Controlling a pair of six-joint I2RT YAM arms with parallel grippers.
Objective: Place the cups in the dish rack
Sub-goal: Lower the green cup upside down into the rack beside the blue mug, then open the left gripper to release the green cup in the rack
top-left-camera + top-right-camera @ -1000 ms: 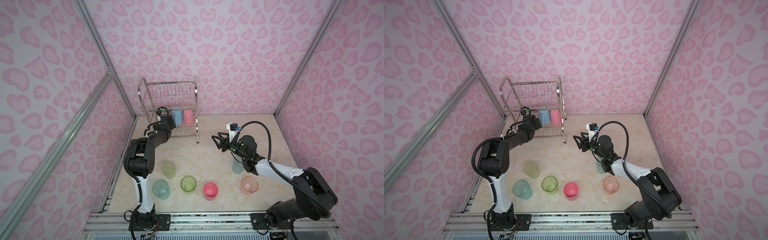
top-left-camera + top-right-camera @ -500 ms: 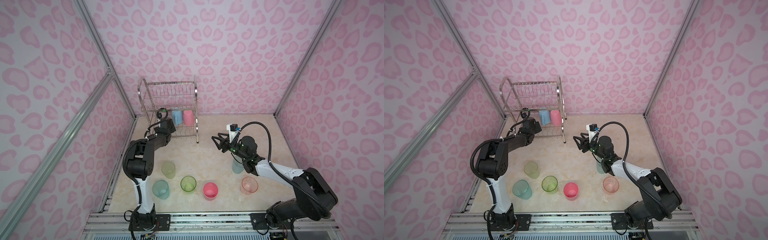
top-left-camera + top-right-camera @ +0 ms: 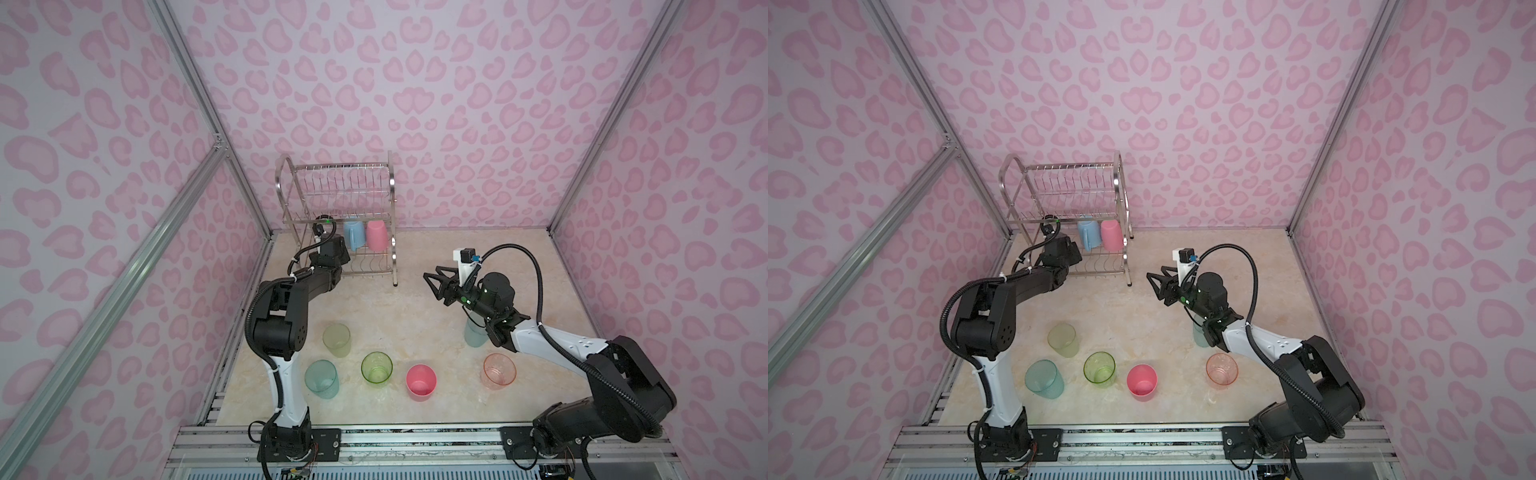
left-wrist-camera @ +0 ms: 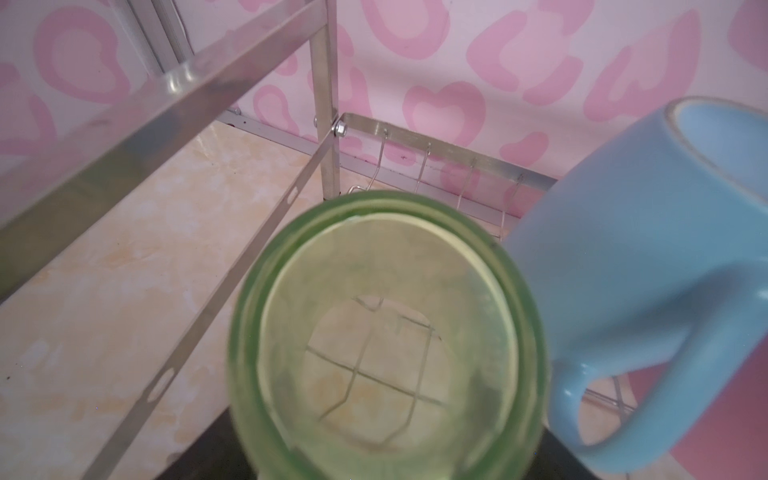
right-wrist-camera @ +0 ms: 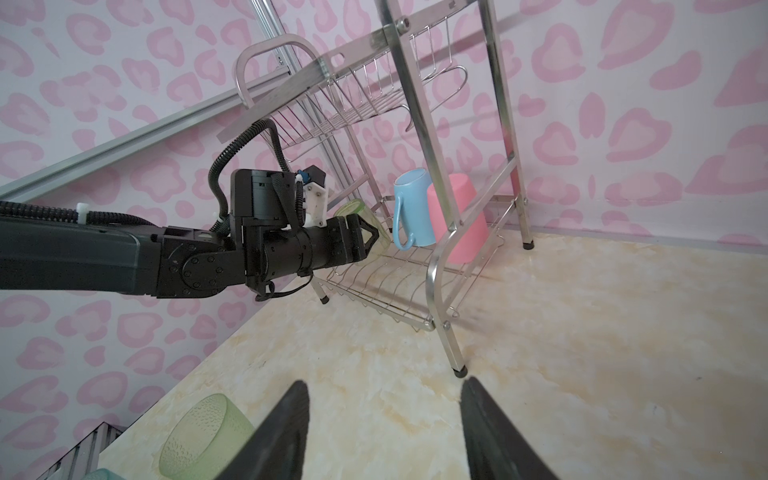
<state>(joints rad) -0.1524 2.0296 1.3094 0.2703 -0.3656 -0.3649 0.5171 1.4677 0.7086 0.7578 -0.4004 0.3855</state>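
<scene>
Your left gripper [image 5: 369, 232] sits at the lower shelf of the dish rack [image 3: 392, 187], jaws either side of a tilted green cup [image 4: 386, 332]; you cannot tell whether they grip it. Just right of it sit the light-blue mug [image 3: 353, 235] and a pink cup [image 3: 377, 235], which makes three in the rack.

Six stand on the beige marbled tabletop [image 3: 395, 324]:
- pale green cup [image 3: 336, 340]
- teal cup [image 3: 321, 378]
- bright green cup [image 3: 376, 368]
- second pink cup [image 3: 421, 381]
- second teal cup [image 3: 473, 334], half hidden under your right arm
- peach cup [image 3: 498, 370]

Your right gripper [image 3: 432, 286] hovers wide and empty. Pink heart-print walls [image 3: 415, 104] enclose everything.
</scene>
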